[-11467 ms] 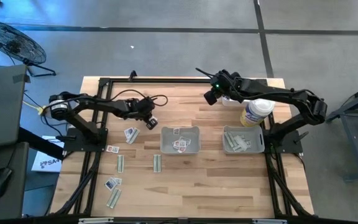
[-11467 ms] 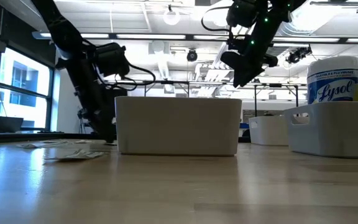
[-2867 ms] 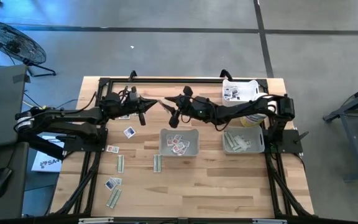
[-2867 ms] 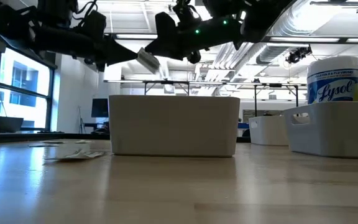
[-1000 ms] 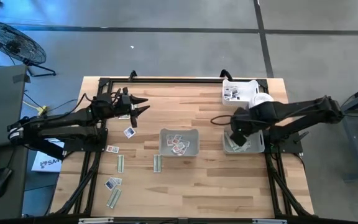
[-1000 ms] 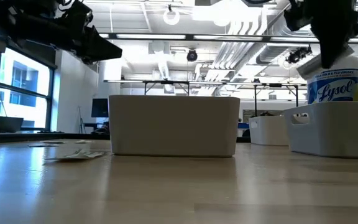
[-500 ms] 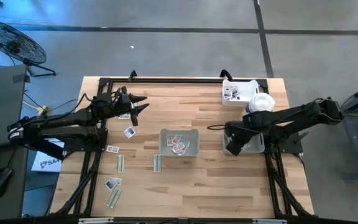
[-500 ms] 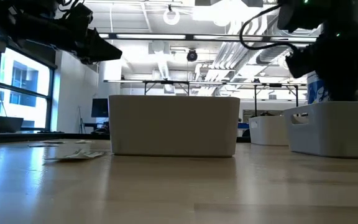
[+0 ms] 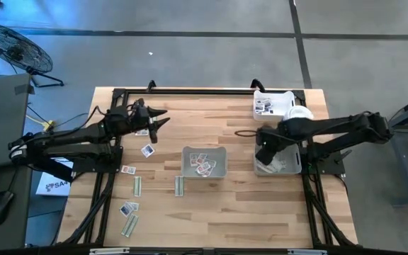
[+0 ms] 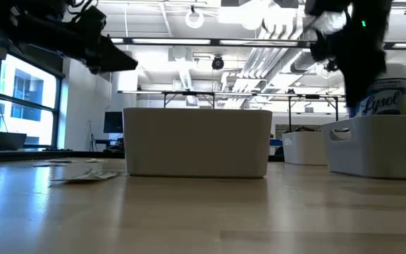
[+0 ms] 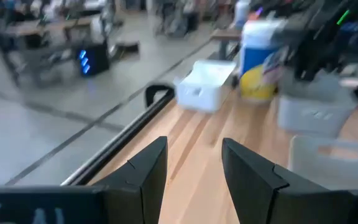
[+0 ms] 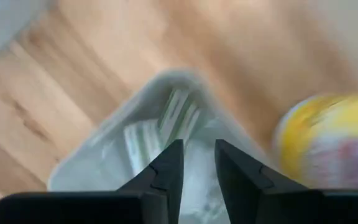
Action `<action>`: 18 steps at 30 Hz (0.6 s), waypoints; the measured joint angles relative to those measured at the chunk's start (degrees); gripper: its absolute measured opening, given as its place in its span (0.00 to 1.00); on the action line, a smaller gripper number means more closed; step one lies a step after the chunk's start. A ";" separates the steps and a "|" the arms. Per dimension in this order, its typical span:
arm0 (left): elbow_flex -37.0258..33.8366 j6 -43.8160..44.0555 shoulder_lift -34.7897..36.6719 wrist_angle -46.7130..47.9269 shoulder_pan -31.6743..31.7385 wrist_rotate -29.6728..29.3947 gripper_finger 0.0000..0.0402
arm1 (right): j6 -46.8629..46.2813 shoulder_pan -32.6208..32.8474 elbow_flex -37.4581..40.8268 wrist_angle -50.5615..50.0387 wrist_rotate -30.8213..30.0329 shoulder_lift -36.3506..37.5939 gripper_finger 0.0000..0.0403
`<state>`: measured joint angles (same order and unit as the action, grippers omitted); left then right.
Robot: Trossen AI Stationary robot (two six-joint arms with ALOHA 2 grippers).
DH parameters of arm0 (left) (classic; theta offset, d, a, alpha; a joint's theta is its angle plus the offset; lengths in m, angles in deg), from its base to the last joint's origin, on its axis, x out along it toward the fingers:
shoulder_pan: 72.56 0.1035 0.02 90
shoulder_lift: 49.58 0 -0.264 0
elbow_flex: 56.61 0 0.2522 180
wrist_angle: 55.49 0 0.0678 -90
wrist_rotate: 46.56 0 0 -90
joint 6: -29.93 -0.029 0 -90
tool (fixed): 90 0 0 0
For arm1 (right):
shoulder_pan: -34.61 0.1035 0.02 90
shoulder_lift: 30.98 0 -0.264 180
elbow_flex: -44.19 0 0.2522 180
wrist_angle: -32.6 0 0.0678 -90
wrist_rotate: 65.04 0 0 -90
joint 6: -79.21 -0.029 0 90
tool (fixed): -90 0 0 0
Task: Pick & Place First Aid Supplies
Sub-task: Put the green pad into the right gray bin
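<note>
High view shows your right pincer (image 9: 264,154), fingers apart and holding nothing, over the grey tray (image 9: 290,168) of pale strips (image 12: 178,115) near the bench's right edge. Your left pincer (image 9: 158,125) hangs open near the far-left corner; loose packets (image 9: 147,150) lie below it.

Bright overhead ceiling lights, soft shadows; both wrist views blurred, the low view backlit.

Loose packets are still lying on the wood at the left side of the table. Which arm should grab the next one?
Probably the left. The left gripper hangs open close to the loose packets, while the right gripper is across the table over the right tray.
</note>
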<state>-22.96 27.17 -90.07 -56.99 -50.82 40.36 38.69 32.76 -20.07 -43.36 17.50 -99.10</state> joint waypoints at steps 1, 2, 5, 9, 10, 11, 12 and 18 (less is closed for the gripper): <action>0.66 0.00 0.00 2.25 0.00 -1.09 0.38 | 1.19 0.00 -2.57 -1.68 -2.49 0.00 0.21; 1.54 0.00 0.00 5.41 0.00 -2.38 0.38 | 2.55 0.01 -4.74 -2.22 -5.50 0.02 0.20; 3.81 1.23 0.00 14.77 0.02 -5.36 0.38 | 7.98 -0.02 -9.67 0.89 -15.22 0.02 0.20; 4.49 7.50 0.00 23.87 0.00 -9.00 0.38 | 19.55 -0.02 -10.62 16.44 -25.08 0.02 0.20; 4.51 9.59 -0.06 26.15 0.03 -10.53 0.38 | 22.84 -0.04 -9.81 21.78 -25.88 0.03 0.20; 4.50 11.99 -0.41 28.37 0.04 -12.18 0.38 | 26.27 -0.06 -8.81 26.90 -26.11 0.03 0.20; 4.31 14.27 -0.98 29.68 0.04 -13.58 0.38 | 29.34 -0.06 -7.60 32.03 -25.93 0.02 0.20; 2.15 22.41 -6.77 31.19 0.02 -15.37 0.38 | 42.15 -1.11 1.18 63.05 -18.75 0.00 0.20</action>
<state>-20.81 49.58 -96.85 -25.79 -50.80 25.00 80.84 31.65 -18.89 19.69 -1.26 -99.10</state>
